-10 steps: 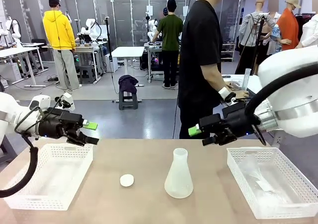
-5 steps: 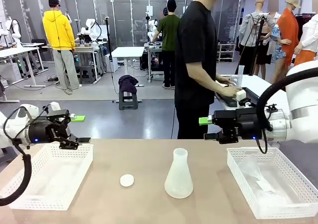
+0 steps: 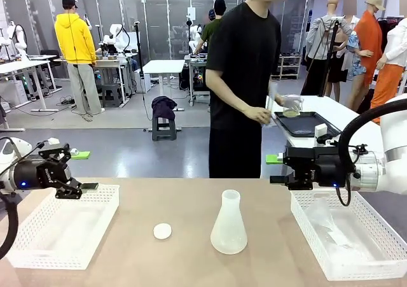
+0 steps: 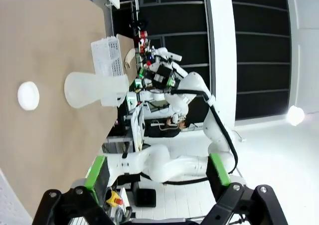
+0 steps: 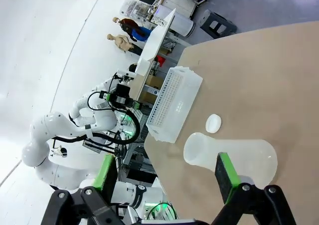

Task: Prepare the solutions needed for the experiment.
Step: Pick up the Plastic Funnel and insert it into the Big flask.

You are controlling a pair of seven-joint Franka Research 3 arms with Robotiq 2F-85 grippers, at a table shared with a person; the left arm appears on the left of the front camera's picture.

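Solutions — shallow pale yellow-green liquid in clear beaker by person's hand, far right, above black tray. Frosted flask upright mid-tabletop, white cap near its left. Left gripper, right gripper — fingers wide, empty.

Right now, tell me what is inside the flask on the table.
The flask has an open mouth, and no liquid line shows through its frosted wall. The haze could hide a thin film at the bottom.
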